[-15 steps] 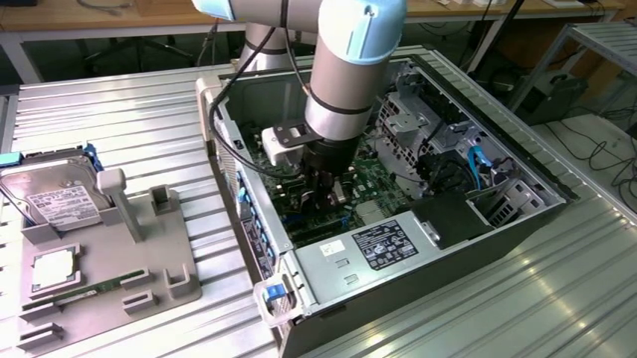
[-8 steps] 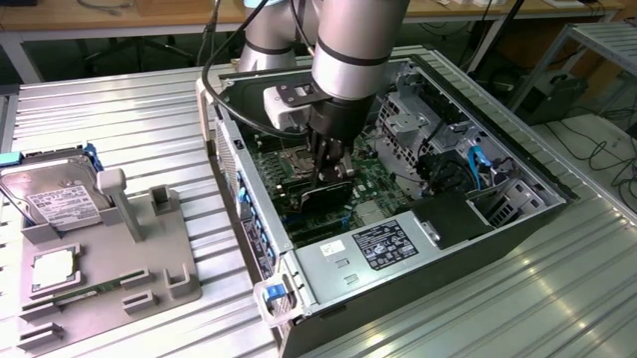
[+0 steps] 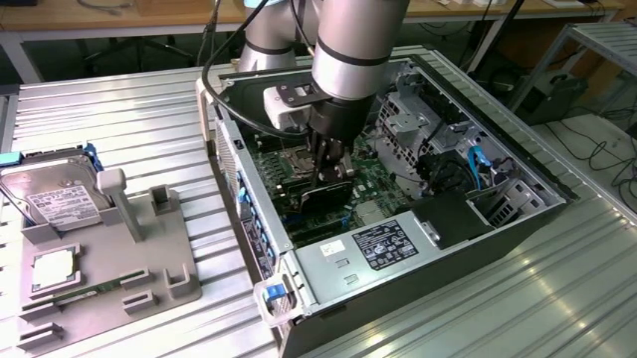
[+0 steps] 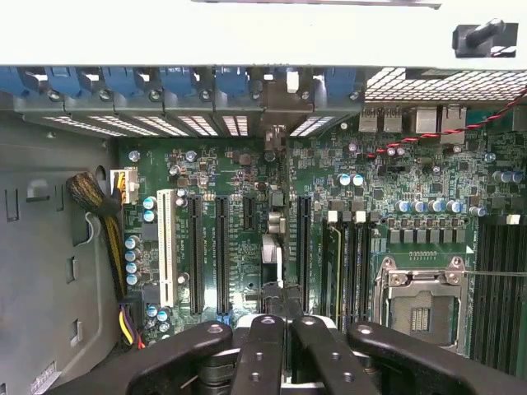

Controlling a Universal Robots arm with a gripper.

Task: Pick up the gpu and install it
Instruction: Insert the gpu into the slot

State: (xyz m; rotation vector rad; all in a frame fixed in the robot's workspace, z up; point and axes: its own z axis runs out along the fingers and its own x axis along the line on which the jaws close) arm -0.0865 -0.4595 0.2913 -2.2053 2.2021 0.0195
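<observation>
Black tool gripping one gpu, inside case

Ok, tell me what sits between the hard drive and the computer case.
In the exterior view, two upright posts of the grey holder stand between the hard drive and the computer case, then a bare strip of ribbed metal table.

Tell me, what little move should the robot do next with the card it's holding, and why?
Probably ease it straight down, slowly. The tool holds the gpu upright, edge-down, low over the green motherboard, with its bracket end toward the rear slot openings, so it looks lined up for pressing in.
</observation>
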